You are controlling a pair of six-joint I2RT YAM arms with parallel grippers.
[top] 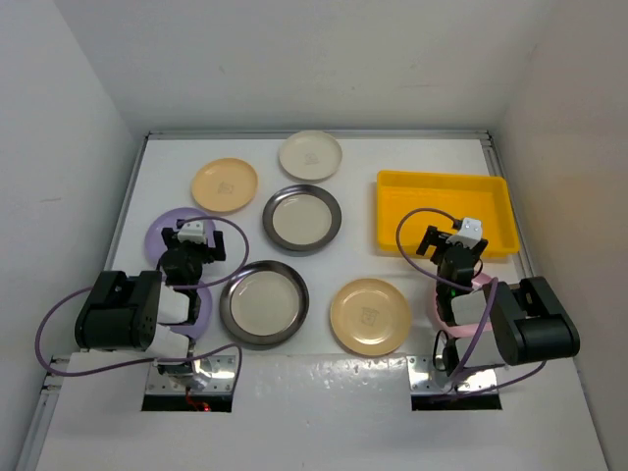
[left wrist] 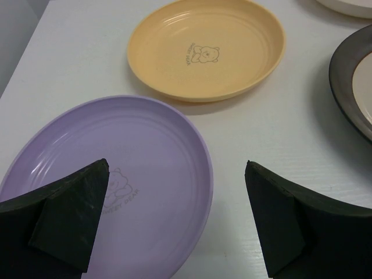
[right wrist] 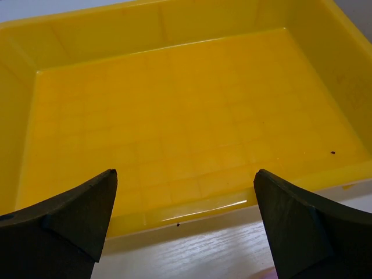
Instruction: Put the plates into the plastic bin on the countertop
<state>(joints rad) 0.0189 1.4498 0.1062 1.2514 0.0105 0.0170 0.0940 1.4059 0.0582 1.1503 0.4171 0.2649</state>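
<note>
Over left side of countertop (top: 358,245): left gripper (left wrist: 176,174) spread wide, empty, straddling right rim of lavender plate (left wrist: 116,151). Right gripper (right wrist: 185,174) likewise wide, empty, facing yellow bin (right wrist: 174,104) just ahead. Remaining plates (top: 302,218) on counter, none in bin.

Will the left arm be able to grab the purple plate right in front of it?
Probably yes: the left claw hangs open over the purple plate, at its edge, with nothing in between.

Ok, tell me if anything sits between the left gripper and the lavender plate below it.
Nothing visible does. The left gripper hangs open over the lavender plate, its rim between the fingers; the peach plate lies apart, farther back.
</note>
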